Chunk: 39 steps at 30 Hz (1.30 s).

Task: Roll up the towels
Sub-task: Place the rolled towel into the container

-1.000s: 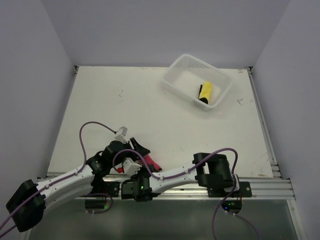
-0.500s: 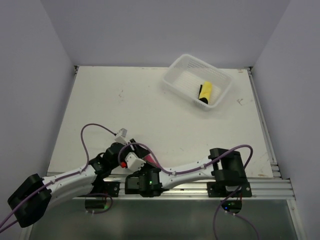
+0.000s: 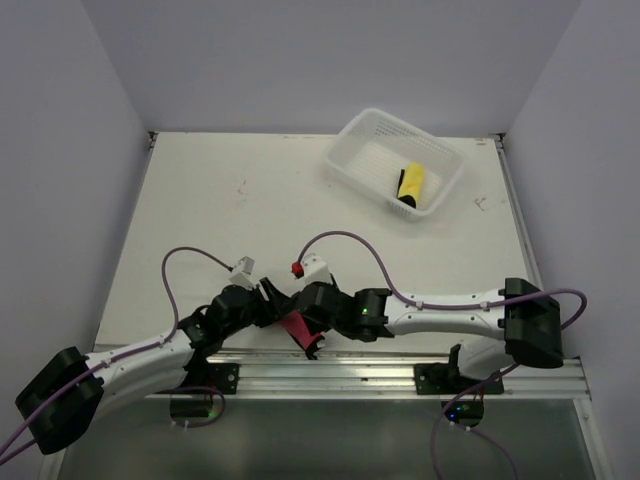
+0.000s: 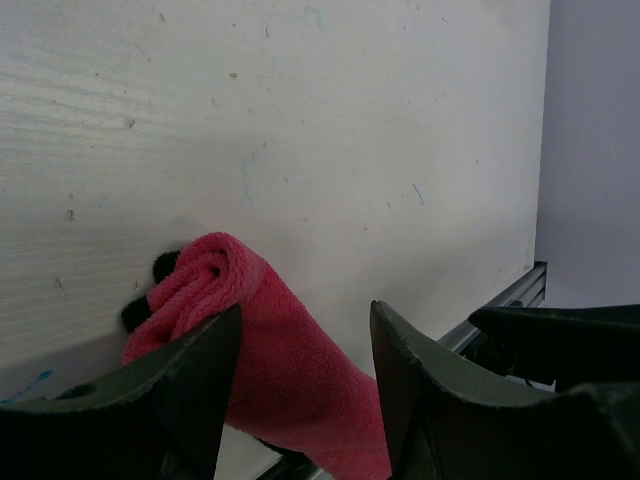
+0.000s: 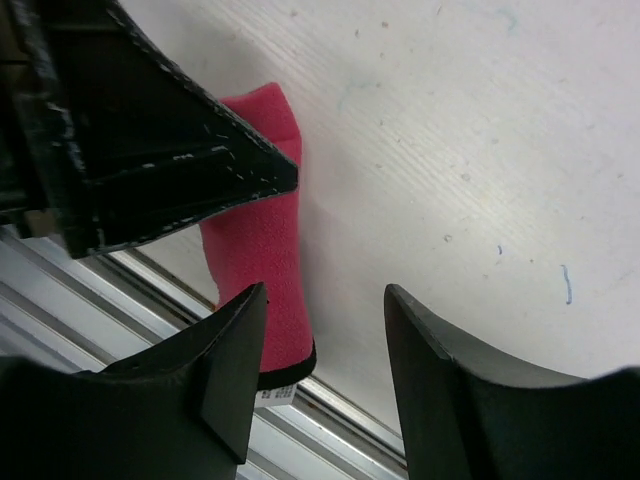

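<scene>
Because the pink towel lies as a loose roll right at the near edge of the table, partly over the metal rail, the first worry is that a small shove sends it off the front. The left gripper has its fingers moderately apart, straddling the roll; in the left wrist view bare table shows between the towel and one finger, so I judge it is not pinched. The right gripper also stands with fingers parted, and the towel sits toward one of them, ungripped. With nothing clamping the roll, its outer layer could spring back and unwind (the end seen from the left wrist looks softly coiled rather than tight). Both grippers crowd the same spot, and the right wrist view shows what seems to be a dark finger of the other arm just above the towel, so a closing or lifting move by either one could knock into its partner or drag the cloth sideways. A grasp taken near the hanging end would likely catch only the outer layer and pull the roll open. The white basket at the far right corner, already holding a yellow roll, is well apart, so any carry there would give a weak grip plenty of room to fail.
</scene>
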### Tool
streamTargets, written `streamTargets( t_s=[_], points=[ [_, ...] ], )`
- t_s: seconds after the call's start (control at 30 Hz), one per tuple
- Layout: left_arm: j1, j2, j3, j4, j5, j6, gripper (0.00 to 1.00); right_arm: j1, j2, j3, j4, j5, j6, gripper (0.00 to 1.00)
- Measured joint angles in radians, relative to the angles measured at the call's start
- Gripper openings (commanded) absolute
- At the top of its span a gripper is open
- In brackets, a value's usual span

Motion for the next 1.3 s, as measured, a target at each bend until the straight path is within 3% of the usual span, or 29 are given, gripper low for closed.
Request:
streamTargets(
  t_s=[0.23,0.43,1.03,1.3],
  points=[
    [0.000,-0.005,-0.002,-0.001,0.000,0.000,0.59,-0.091,0.003,-0.105,0.142,-0.215,0.046,0.55],
    [0.000,-0.006,-0.003,-0.001,0.000,0.000,0.59,-0.103,0.028,-0.116,0.237,-0.309,0.063,0.55],
    [0.000,-0.017,-0.007,-0.003,0.000,0.000,0.59,-0.100,0.182,-0.134,0.309,-0.306,0.064,0.54],
    [0.000,-0.003,-0.011,0.002,-0.001,0.001,0.60,-0.027,0.211,-0.113,0.285,-0.195,0.074,0.54]
  ],
)
